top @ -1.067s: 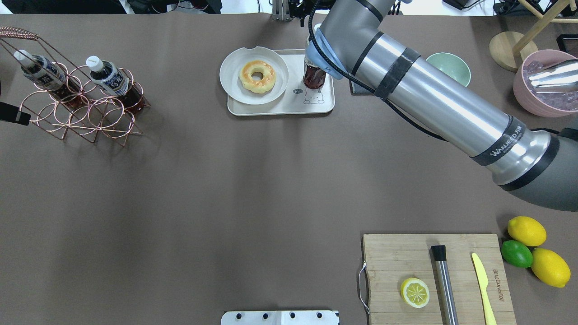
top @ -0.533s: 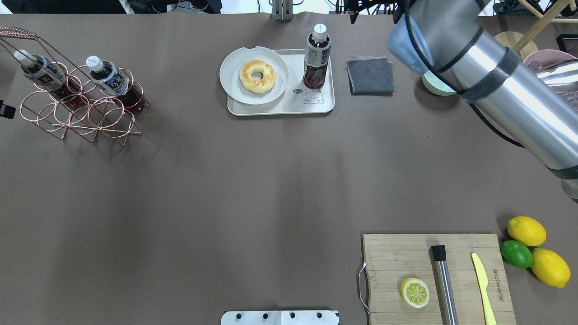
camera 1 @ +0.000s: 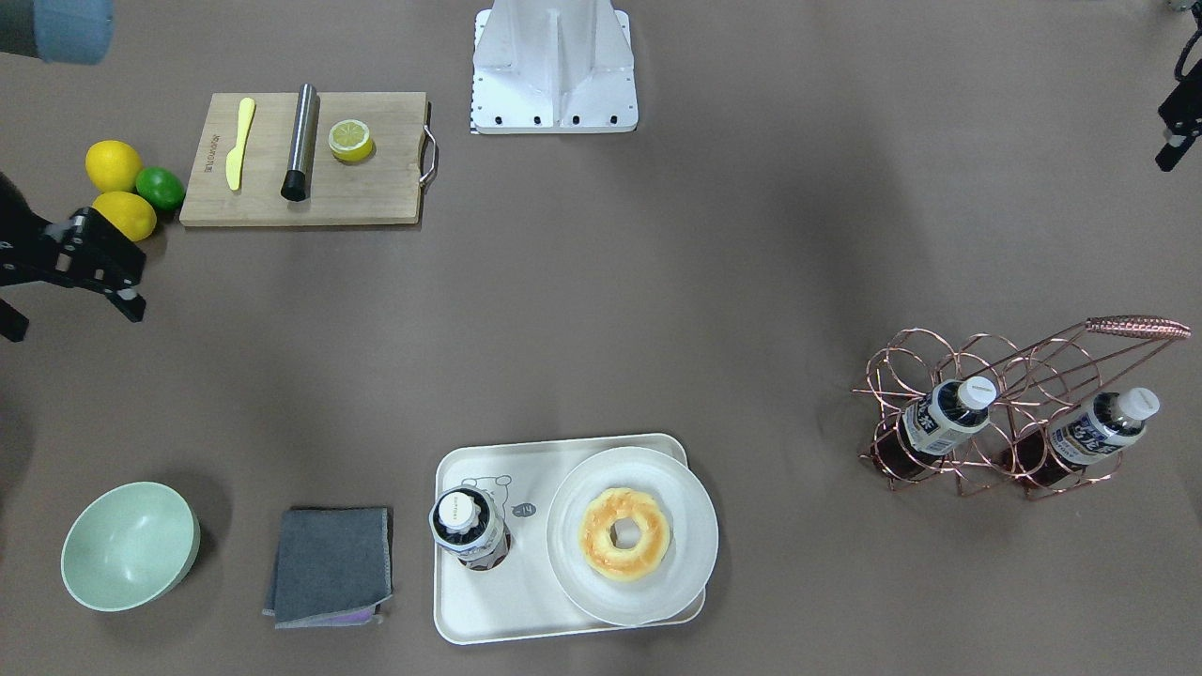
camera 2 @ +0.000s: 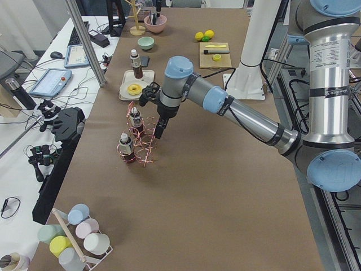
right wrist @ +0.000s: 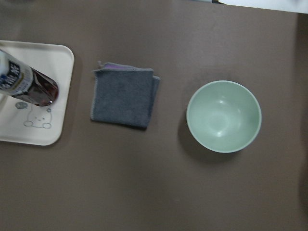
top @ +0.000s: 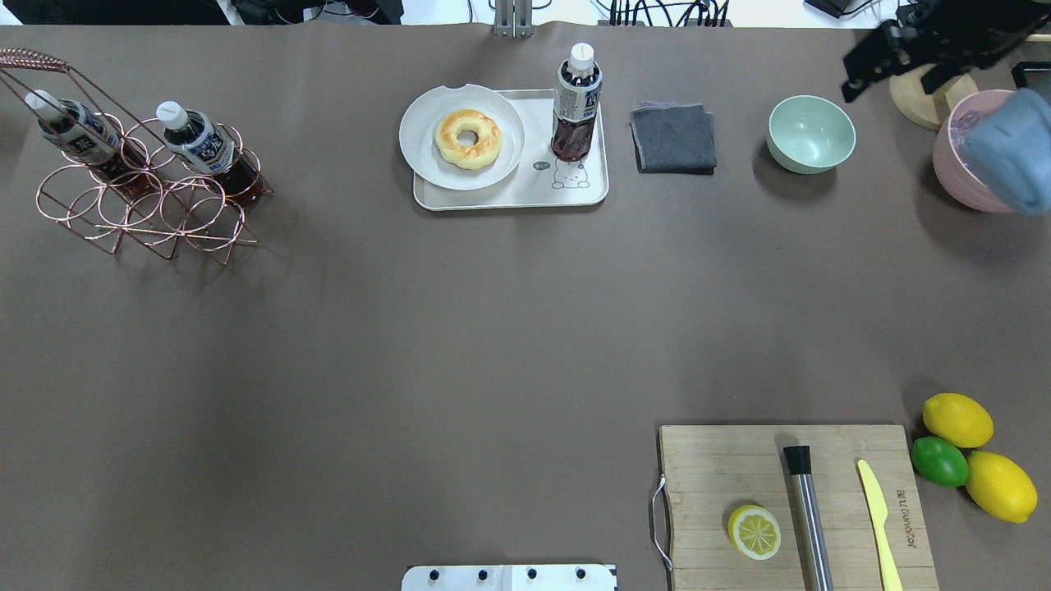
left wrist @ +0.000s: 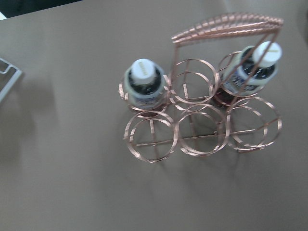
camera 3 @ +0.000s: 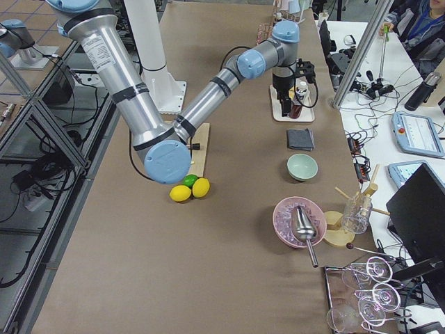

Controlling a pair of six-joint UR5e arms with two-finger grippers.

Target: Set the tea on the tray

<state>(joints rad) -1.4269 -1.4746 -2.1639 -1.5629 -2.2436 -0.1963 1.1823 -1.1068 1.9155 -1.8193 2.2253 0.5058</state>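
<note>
The tea bottle (top: 575, 103) stands upright on the right part of the cream tray (top: 509, 199), by the bear drawing. It also shows in the front view (camera 1: 470, 530) on the tray (camera 1: 488, 610), and in the right wrist view (right wrist: 26, 84). My right gripper (top: 893, 80) is open and empty. It hangs far to the right of the tray, past the green bowl, and shows at the front view's left edge (camera 1: 70, 317). My left gripper (camera 1: 1176, 127) shows only in part at the front view's edge, above the bottle rack; it is open and empty.
A copper wire rack (top: 148, 205) at the left holds two alike bottles (top: 197, 144). A white plate with a doughnut (top: 468, 138) overlaps the tray's left part. A grey cloth (top: 673, 138), green bowl (top: 810, 133), pink bowl (top: 956, 176), cutting board (top: 714, 484) and lemons (top: 956, 419) lie to the right.
My right arm has let go of the tea bottle and swung away to the far right, leaving it upright on the tray. My left gripper has slipped out of the overhead view's left edge.
</note>
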